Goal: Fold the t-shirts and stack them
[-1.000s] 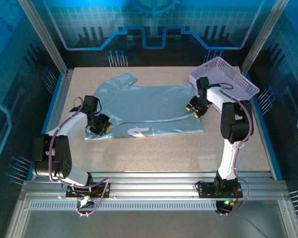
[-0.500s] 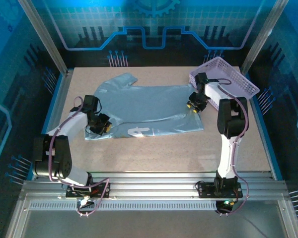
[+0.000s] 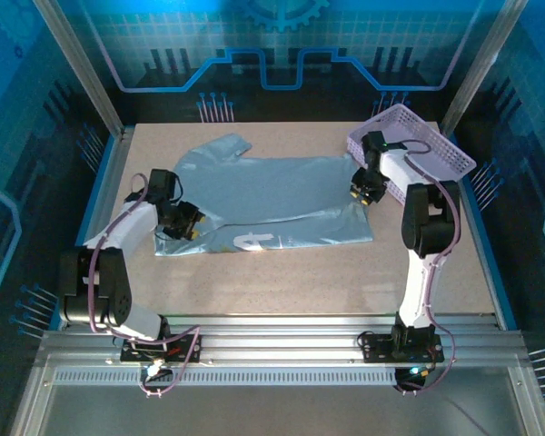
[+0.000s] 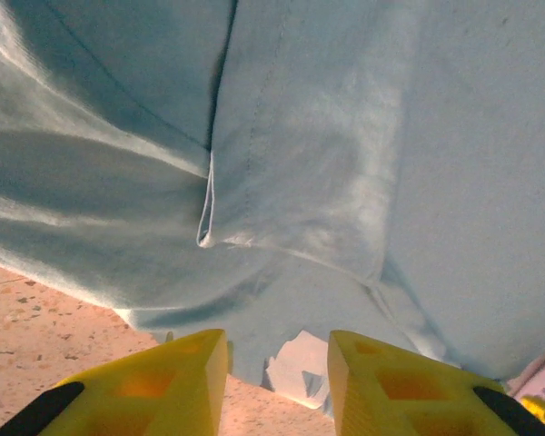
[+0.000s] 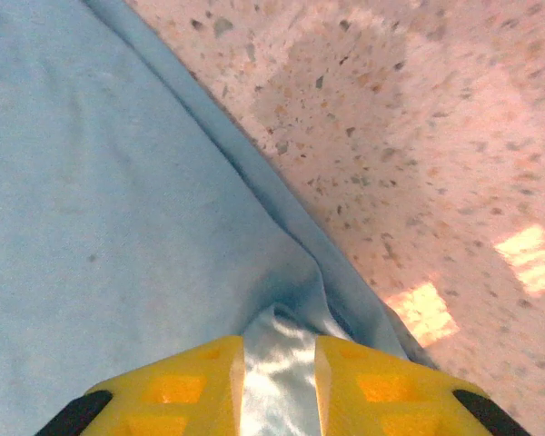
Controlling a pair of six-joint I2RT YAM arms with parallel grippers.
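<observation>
The t-shirt (image 3: 272, 195) lies spread across the far middle of the table (image 3: 300, 272), pale grey-blue, with one sleeve pointing toward the far-left corner and a folded band along its near edge showing white lettering (image 3: 254, 241). The left gripper (image 3: 189, 227) sits low at the shirt's near-left corner, several centimetres above the cloth. In the left wrist view its yellow fingers (image 4: 191, 363) stand apart with a clear gap, and the shirt's rumpled hem and a seam (image 4: 209, 209) lie just ahead of them, so this gripper (image 4: 274, 343) grips nothing. The right gripper (image 3: 363, 193) rests at the shirt's right edge, just beside the lavender basket (image 3: 436, 150) in the far-right corner. In the right wrist view its fingers (image 5: 200, 372) are part open over a puckered fold of the shirt's edge (image 5: 277, 354), with bare speckled table (image 5: 418, 136) just to the right of that edge.
</observation>
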